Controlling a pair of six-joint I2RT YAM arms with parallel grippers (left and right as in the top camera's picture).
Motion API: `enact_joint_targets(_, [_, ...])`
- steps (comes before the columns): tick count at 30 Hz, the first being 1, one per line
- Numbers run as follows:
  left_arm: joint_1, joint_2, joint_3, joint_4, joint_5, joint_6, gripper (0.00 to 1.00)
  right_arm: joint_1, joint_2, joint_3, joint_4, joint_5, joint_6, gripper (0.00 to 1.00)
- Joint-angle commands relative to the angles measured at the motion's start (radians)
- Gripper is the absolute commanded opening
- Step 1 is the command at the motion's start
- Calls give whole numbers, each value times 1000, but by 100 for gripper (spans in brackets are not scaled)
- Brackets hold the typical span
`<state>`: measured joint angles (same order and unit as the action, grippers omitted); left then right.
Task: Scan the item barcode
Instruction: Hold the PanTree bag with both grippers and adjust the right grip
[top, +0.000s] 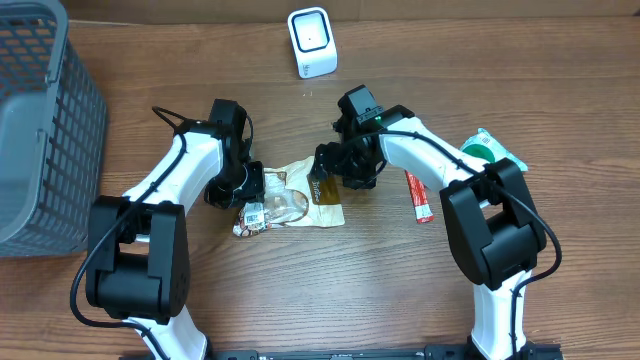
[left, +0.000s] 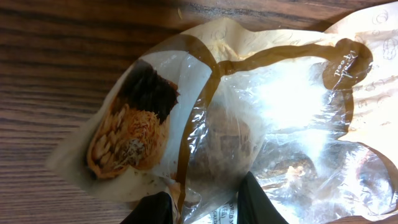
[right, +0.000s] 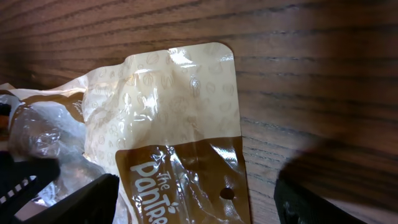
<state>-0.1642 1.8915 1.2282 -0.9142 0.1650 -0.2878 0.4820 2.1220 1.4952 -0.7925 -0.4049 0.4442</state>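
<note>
The snack packet (top: 293, 205) lies flat on the wooden table (top: 400, 300) between both grippers. The left gripper (left: 205, 208) is clenched on the packet's 9 o'clock edge, with a white barcode label (top: 252, 214) just beside it. The right gripper (right: 199, 202) hangs released over the 3 o'clock end, fingers spread wide. A white scanner (top: 312, 42) stands at 12 o'clock. A grey mesh basket (top: 40, 130) sits well apart at 9 o'clock, and what it holds I cannot tell

"The Pantre…" on pastry wrapper (right: 180, 155)
</note>
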Motion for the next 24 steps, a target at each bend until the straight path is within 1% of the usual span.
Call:
enact_joint_targets(1, [-7,18,-17,11,-11,8,17,27,3,4,6,64,-3,83])
enact_joint_targets(3, [-7,18,-17,10,-11,9,17,47,5,-8,5,64,-3,84])
enact_joint_targets(7, [-7,18,-17,10,-11,12,19,103,32,-29,5,60,54,88])
enact_joint_targets(9, [-7,18,-17,10,-10,12,19,114,41,-38,13,13,52,89])
enact_joint_targets(14, [-7,18,-17,10,-11,12,20,119,44,-50,37,-146,52,88])
enact_joint_targets(16, [-7,18,-17,9,-11,13,20,119,44,-52,46,-174,52,87])
enact_joint_targets(20, [-7,18,-17,7,-11,13,20,118,45,-80,124,-286,52,80])
enact_joint_targets(24, [-7,18,-17,7,-11,19,21,112,48,-105,200,-382,52,78])
